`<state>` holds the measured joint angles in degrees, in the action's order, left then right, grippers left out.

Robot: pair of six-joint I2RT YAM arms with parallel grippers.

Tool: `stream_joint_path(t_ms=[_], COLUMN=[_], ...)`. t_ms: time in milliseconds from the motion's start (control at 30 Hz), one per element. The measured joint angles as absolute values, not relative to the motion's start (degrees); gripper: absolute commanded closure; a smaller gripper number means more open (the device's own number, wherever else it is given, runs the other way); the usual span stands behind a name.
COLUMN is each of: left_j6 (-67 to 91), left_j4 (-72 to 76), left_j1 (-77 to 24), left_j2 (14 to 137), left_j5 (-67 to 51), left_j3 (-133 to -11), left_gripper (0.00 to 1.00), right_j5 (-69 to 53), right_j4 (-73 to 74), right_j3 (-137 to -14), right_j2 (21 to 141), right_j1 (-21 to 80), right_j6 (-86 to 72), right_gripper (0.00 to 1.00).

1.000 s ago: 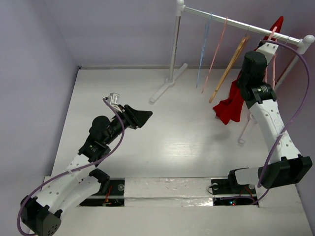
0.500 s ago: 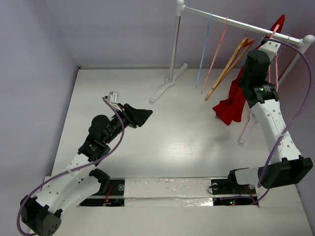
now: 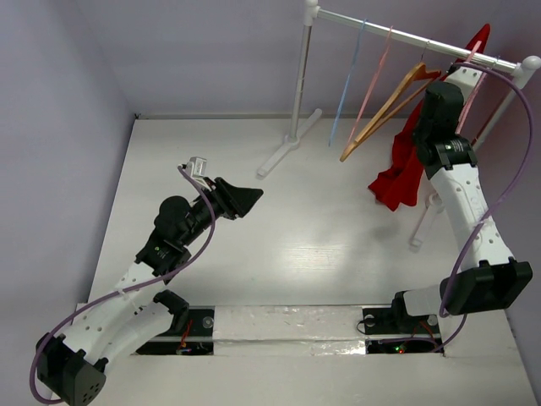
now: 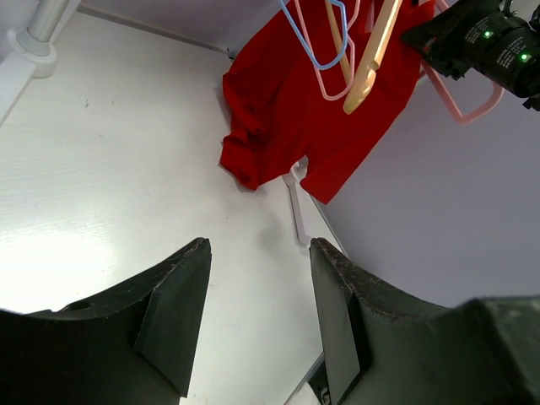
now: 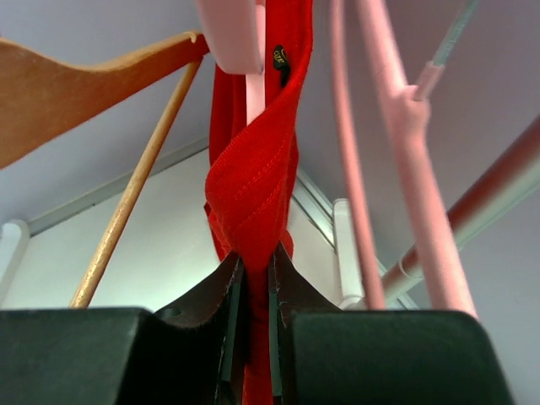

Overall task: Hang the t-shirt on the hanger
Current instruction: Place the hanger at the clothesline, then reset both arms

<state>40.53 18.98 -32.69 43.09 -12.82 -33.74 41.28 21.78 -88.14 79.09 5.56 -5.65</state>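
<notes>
The t-shirt point(image 3: 397, 173) hangs in a limp red bunch over the far right corner of the table point(image 3: 296, 254), most of its cloth drooping free and clear of the surface. Its upper part runs up to the hanger point(image 5: 232, 38), a pale pink plastic one. In the right wrist view a stitched band of the red cloth loops against the hanger's lower end, but I cannot tell whether the hanger's shoulder is inside the garment.

The right gripper point(image 5: 251, 278) is closed down almost completely on that stitched band, with only the doubled cloth between its fingers.

The shirt looks light, soft and shapeless. It should sag wherever it is not supported and may slide on smooth plastic. The sewn band looks the best place to hold, being thicker and less stretchy than the plain body cloth. A grip close to the neck opening would probably give most control for feeding the hanger through.

Just beside them an orange-tan hanger point(image 3: 380, 114) and another pink hanger point(image 3: 342, 89) hang from the rail point(image 3: 406, 35), near enough to snag.

The left gripper point(image 4: 257, 253) is well apart, over the left half of the table, with its jaws partly open and nothing between them
</notes>
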Motion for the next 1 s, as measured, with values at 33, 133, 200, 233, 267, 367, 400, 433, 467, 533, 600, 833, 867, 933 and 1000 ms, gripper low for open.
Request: stream_joint_path(t_ms=[33,133,200,233,267,367,400,433,467,533,600,833,867,933,1000], left_j6=[40.5,40.5,40.5,40.5,40.5,40.5,40.4,40.3,40.2,39.8,39.2,35.8,35.0,33.7,32.3], left_j4=[19.0,19.0,19.0,19.0,19.0,19.0,19.0,19.0,18.9,18.3,16.7,11.2,10.3,8.8,7.2], left_j1=[-32.7,-32.7,-32.7,-32.7,-32.7,-32.7,-32.7,-32.7,-32.7,-32.7,-32.7,-32.7,-32.7,-32.7,-32.7], left_j2=[43.1,43.0,43.0,43.0,43.0,42.9,42.9,42.9,42.9,42.8,42.2,38.3,37.8,36.9,36.0], left_j5=[-12.8,-12.8,-12.8,-12.8,-12.8,-12.8,-12.8,-12.7,-12.6,-12.3,-11.8,-8.8,-8.2,-7.1,-5.7], left_j3=[-33.7,-33.7,-33.7,-33.7,-33.7,-33.7,-33.7,-33.8,-33.8,-34.0,-34.6,-39.8,-40.7,-42.2,-43.4], left_gripper=[0.53,0.53,0.53,0.53,0.53,0.53,0.53,0.53,0.52,0.52,0.5,0.35,0.32,0.28,0.24], right_j5=[41.1,40.9,40.7,40.5,40.3,39.2,38.5,37.8,36.9,34.7,32.0,22.4,21.2,19.2,17.4], right_j4=[21.4,20.4,19.9,19.6,19.6,19.6,19.6,19.7,19.9,20.2,20.4,20.0,19.7,19.1,18.7], right_j3=[-87.9,-87.1,-86.4,-86.0,-85.8,-84.1,-83.3,-82.7,-82.1,-81.1,-80.5,-77.2,-76.4,-75.0,-73.6], right_j2=[79.1,78.7,78.3,78.0,77.7,75.7,74.5,73.5,72.2,69.5,66.5,53.2,51.3,47.5,43.9], right_j1=[5.6,5.6,5.5,5.5,5.4,5.1,5.1,5.0,5.0,4.9,4.9,4.9,4.9,4.9,4.9], right_j6=[-5.9,-6.5,-6.7,-6.9,-7.1,-8.0,-8.6,-8.7,-9.1,-10.0,-11.1,-15.0,-15.5,-16.5,-17.6], right_gripper=[1.0,1.0,1.0,0.94,0.89,0.55,0.49,0.43,0.33,0.23,0.07,0.0,0.0,0.0,0.0])
